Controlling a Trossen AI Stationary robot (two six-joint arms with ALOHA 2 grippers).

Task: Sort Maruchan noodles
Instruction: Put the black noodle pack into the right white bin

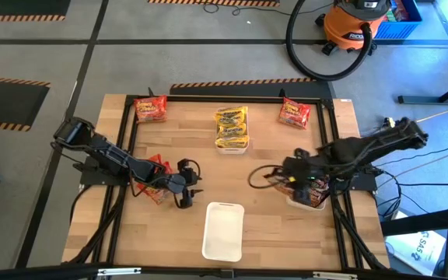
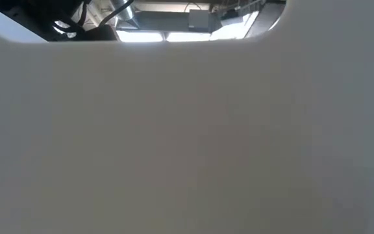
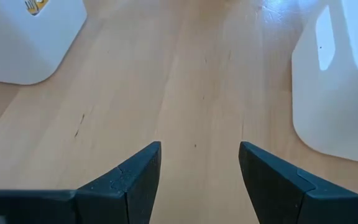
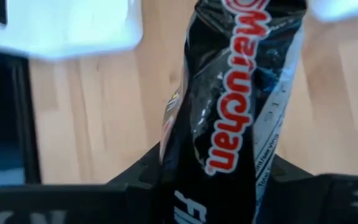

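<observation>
A white tray wall [image 2: 187, 143] blocks nearly our whole low view, and we lose the dark noodle packet's [image 4: 229, 112] ends off-frame.

Both arms black, segmented links with bulky joint housings. Left tool [image 1: 185, 189] and right tool [image 1: 280, 177]: black too. Loose black cable loops hang off each wrist. Left tool fingers [image 3: 135, 180] are matte dark wedges, flat inner faces, a seam line across each. White lettering on the right tool body.
</observation>
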